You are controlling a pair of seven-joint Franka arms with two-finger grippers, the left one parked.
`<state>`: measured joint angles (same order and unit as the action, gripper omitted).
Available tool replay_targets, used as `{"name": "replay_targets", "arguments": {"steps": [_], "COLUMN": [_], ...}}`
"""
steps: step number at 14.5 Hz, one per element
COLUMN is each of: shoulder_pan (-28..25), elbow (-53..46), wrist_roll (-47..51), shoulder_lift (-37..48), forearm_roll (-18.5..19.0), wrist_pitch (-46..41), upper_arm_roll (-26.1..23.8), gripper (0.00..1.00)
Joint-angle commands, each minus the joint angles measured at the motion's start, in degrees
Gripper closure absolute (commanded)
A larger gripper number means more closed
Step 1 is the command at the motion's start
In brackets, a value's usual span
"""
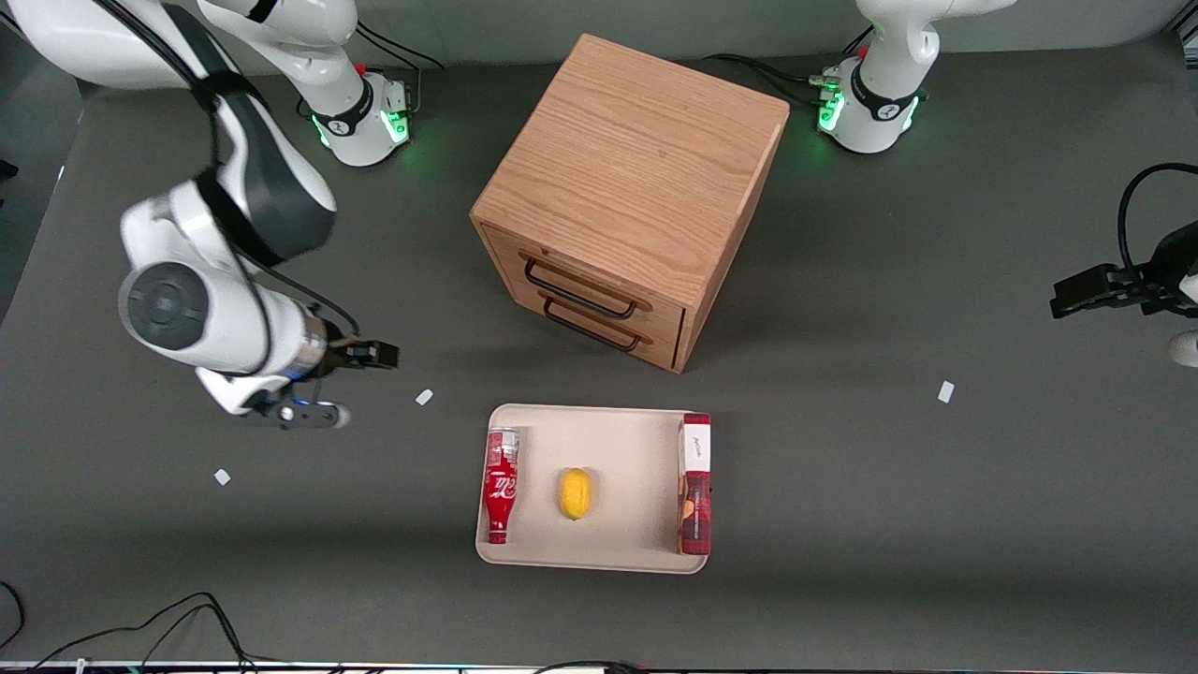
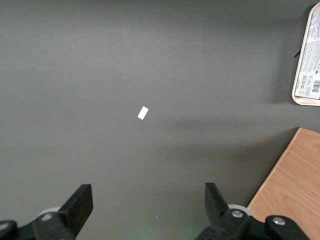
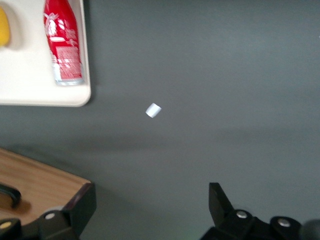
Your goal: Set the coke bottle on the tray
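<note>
The coke bottle [image 1: 501,483] lies on its side in the cream tray [image 1: 618,445], along the tray's end toward the working arm, its silver base toward the cabinet and its neck toward the front camera. It also shows in the right wrist view [image 3: 62,42] on the tray [image 3: 35,92]. My right gripper [image 1: 372,356] hangs above the bare mat toward the working arm's end, well apart from the tray. Its fingers [image 3: 220,202] are wide open with nothing between them.
A wooden two-drawer cabinet [image 1: 632,201] stands farther from the front camera than the tray. A lemon [image 1: 575,493] and a red box with a white label [image 1: 694,482] also lie in the tray. Small white tape marks [image 1: 424,397] dot the dark mat.
</note>
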<state>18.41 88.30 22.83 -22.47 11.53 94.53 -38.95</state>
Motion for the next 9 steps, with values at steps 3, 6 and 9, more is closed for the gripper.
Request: {"name": "replay_targets", "arguments": {"steps": [3,6,9], "shoulder_pan": [9.1,10.9,-1.1], "elbow": [2.6,2.7,2.4], "wrist_roll": [-9.4,-9.5,-10.4], "shoulder_lift": [6.8,9.4,12.8], "forearm_roll": [-1.3,-1.6,-4.6], "wrist_pitch": [-5.3,-6.2,-8.0], "upper_arm_roll": [-4.0,-5.4,7.2], "gripper": [0.0,0.0,0.0]}}
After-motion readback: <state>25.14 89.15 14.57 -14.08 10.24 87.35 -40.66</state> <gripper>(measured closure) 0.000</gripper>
